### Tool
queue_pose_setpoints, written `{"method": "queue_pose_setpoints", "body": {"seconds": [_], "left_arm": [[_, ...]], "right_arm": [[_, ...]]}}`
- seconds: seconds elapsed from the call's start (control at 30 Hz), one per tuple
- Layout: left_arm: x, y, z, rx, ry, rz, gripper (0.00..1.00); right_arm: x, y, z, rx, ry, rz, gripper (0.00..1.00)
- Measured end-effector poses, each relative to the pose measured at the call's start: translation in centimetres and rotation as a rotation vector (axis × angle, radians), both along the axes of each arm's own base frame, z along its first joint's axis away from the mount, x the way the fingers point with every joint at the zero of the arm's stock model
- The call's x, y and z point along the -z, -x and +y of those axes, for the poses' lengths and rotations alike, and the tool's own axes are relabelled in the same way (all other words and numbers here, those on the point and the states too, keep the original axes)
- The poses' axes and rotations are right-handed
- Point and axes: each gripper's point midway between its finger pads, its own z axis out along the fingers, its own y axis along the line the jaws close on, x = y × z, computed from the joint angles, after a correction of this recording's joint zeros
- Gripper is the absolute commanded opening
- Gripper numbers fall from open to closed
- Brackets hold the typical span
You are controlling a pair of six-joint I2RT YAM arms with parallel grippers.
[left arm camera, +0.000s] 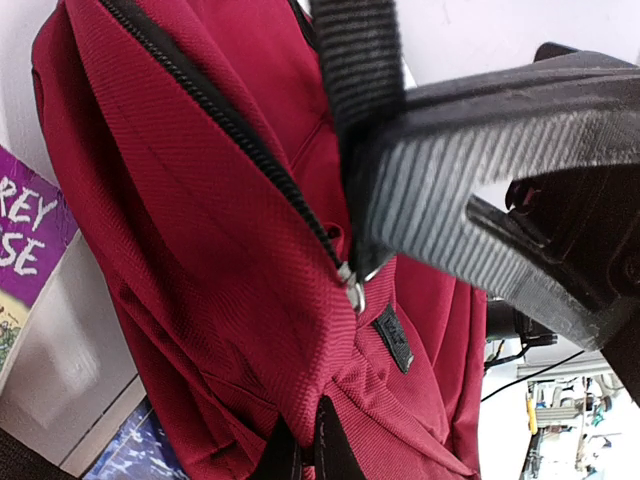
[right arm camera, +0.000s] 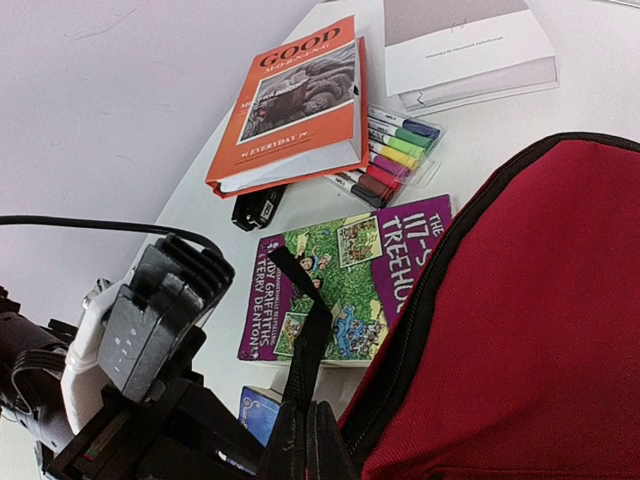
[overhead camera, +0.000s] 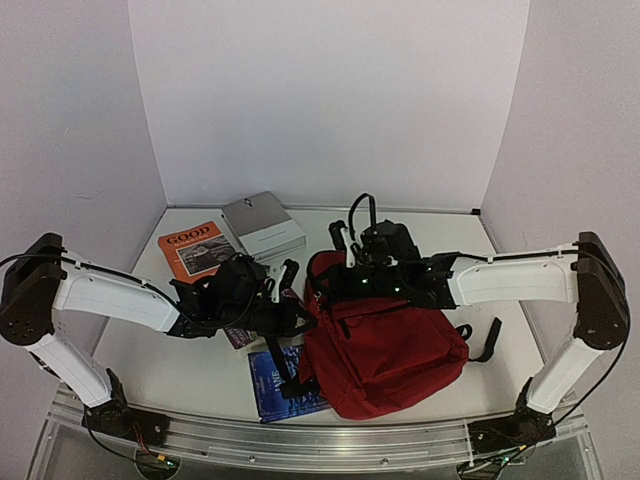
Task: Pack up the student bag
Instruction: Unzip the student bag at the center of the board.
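Lettering can be read on the orange-covered book (right arm camera: 290,110) at the far left of the white table (overhead camera: 180,370): "GOOD" at the top, "EVERYDAY?" lower down. A small black object (right arm camera: 258,208) of unclear kind is tucked under its near corner. A clear pack of coloured markers (right arm camera: 395,150) is placed just beside it, and a white rectangular box (right arm camera: 465,45) behind; the box print is too small to read. A purple paperback (right arm camera: 340,285) is marked "THE 117-S… TREEHO…", "GRIFFITHS" and "TERRY DENTON". A blue paperback (overhead camera: 272,385) is partly covered by the bag's left edge.

The left gripper (left arm camera: 400,220) is positioned at the bag's left side, its ribbed fingers (left arm camera: 450,170) pinching the bag's red fabric (left arm camera: 360,60).

The red fabric student bag (overhead camera: 390,350) is laid flat, right of centre, between the arms. A black zipper (left arm camera: 230,140), a metal pull (left arm camera: 355,290) and a small black label (left arm camera: 395,340), unreadable, are seen on it.

The right gripper (right arm camera: 310,440) is held at the bag's far left corner, fingers pressed together on a narrow black strap (right arm camera: 305,340).
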Motion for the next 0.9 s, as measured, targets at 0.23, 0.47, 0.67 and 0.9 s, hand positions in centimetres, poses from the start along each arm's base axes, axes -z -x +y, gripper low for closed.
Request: {"method": "queue_pose_setpoints", "body": {"seconds": [0.23,0.47,0.67,0.9], "left_arm": [[-0.2,0.1,-0.2,0.005,0.008,-0.002,0.00],[0.0,0.5,-0.2,0.013,0.003,0.001,0.00],[0.3,1.2,-0.4,0.028,-0.007,0.007,0.00],[0.9,2.7,-0.7,0.048,-0.032,0.018,0.03]], "right_arm": [[-0.7,-2.8,0.5,0.085,0.026,-0.031,0.00],[-0.4,-7.7,0.3,0.164,0.036,-0.043,0.00],[-0.5,-10.3,0.3,0.193,0.036,-0.058,0.00],[1.3,-13.1,-1.1,0.246,0.061,-0.042,0.00]]}}
